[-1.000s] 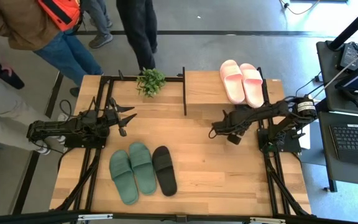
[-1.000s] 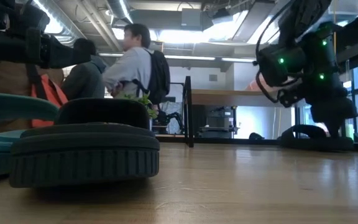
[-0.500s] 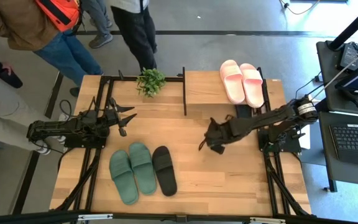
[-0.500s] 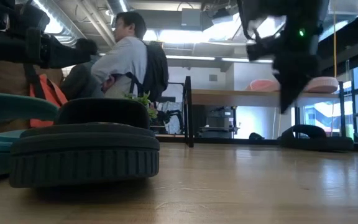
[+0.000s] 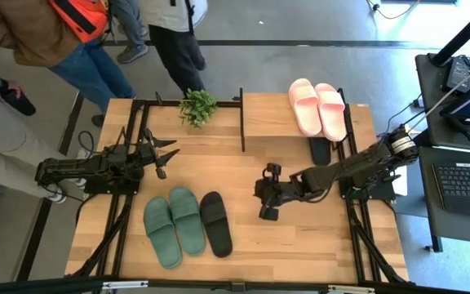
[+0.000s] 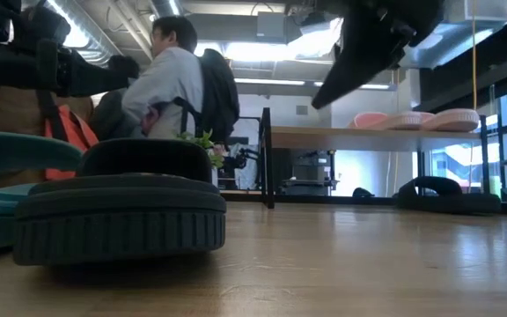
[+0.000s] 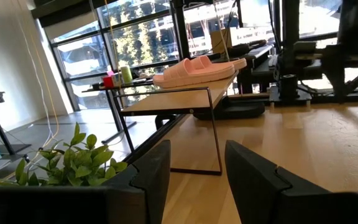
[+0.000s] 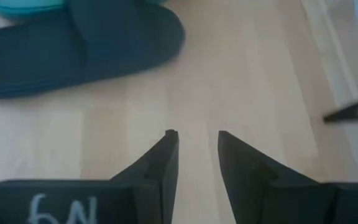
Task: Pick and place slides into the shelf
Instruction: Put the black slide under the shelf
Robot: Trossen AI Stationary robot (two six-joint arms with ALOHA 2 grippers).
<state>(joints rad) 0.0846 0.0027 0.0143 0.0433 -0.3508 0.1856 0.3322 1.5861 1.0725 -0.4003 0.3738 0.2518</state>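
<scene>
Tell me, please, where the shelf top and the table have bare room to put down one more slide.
The shelf top is bare between its left edge and the pink slides. The table is bare right of the black slide, below the right gripper. It is crowded around the green slides.

A: where's everything sitting?
B: pair of slides (image 5: 317, 107) on top of the shelf (image 5: 268, 114), plant (image 5: 197, 106) just left of it, three more slides (image 5: 188, 224) side by side near the table's (image 5: 300, 245) front-left
</scene>
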